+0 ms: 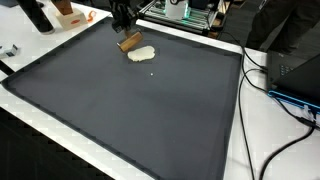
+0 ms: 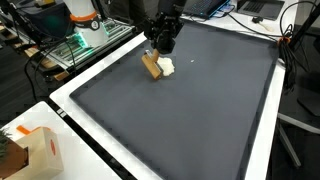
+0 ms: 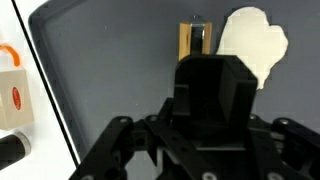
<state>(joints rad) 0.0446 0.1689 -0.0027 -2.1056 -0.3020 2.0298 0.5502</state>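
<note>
Your gripper [image 2: 161,44] holds a wooden roller by its handle, near the dark mat's [image 2: 200,120] edge. The roller is held up beside a flat white piece [image 2: 167,67]. Jaws: on the handle. Likely the approach step. Rolling calls for bringing the roller down on the white piece.

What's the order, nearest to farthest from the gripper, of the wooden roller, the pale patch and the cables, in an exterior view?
1. Wooden roller, held in the gripper.
2. Pale patch, beside the roller.
3. Cables, far right.
</note>
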